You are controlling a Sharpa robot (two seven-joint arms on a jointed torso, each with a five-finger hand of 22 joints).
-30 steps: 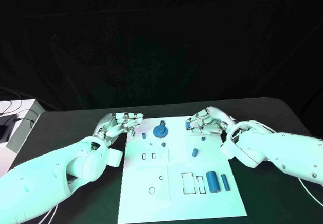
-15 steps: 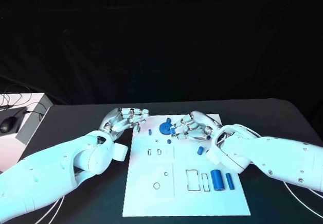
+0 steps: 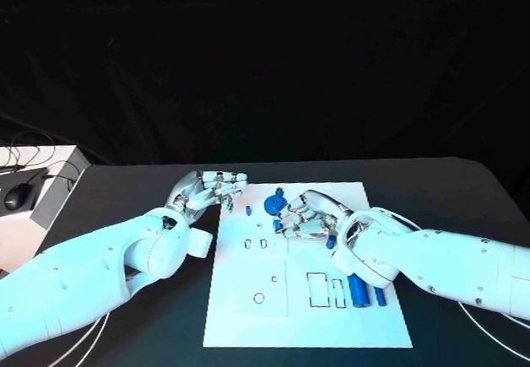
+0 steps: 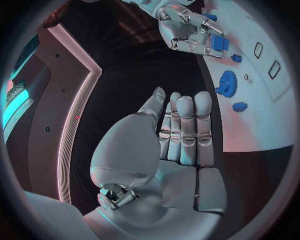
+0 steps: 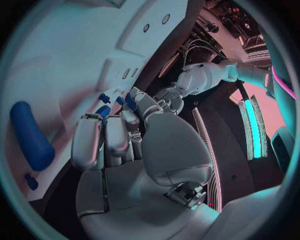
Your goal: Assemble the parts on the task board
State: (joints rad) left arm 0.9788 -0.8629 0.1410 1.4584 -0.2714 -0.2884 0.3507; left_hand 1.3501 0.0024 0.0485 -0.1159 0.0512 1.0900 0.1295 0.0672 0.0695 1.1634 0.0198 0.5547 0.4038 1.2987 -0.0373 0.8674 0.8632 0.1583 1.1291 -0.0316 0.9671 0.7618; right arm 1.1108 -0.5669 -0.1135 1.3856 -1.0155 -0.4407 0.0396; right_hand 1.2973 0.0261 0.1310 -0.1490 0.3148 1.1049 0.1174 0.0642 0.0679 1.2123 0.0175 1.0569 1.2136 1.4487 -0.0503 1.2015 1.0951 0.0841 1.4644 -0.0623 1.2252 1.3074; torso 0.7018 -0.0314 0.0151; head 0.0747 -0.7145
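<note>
the right hand [image 3: 304, 217] reaches over the upper middle of the white task board [image 3: 257, 319], fingers curled around a small blue part [image 4: 219, 43] pinched at their tips, just below the blue gear [image 3: 275, 204] standing on the board. the left hand [image 3: 208, 192] hovers at the board's upper left corner, fingers straight and pressed side by side, holding nothing. two blue cylinders [image 3: 360, 291] lie side by side near the board's right edge, by the right forearm.
</note>
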